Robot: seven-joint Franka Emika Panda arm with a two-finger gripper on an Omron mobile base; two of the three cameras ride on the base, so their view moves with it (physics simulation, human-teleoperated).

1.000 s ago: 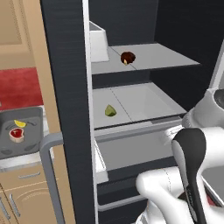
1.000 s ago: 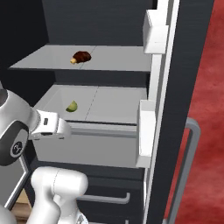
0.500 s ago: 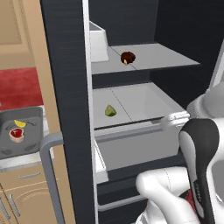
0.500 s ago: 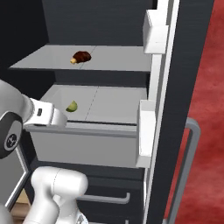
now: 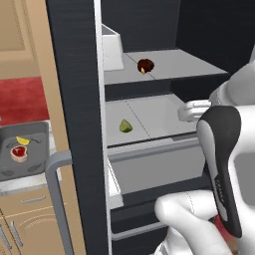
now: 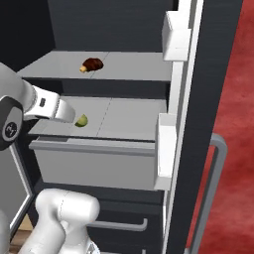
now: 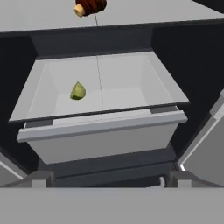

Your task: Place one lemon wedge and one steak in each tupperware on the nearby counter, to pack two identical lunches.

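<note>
Hand [image 7: 105, 186] released, facing the fridge. Wedge [image 7: 78, 91] lies on the shelf [image 7: 127, 78] below the steak [image 7: 89, 6]. 1 risk: reaching low could clip the drawer [image 7: 100, 135] under that shelf.

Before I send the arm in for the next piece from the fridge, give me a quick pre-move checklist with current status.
1. Hand open: ok, by its wide finger spread.
2. Lemon wedge reachable on the lower shelf: ok, lying free.
3. Steak on the upper shelf: ok, uncovered.
4. Fridge door open: ok.
5. Tupperware on the counter already holds one wedge and one steak: ok.
6. Second tupperware located: cannot tell.
</note>
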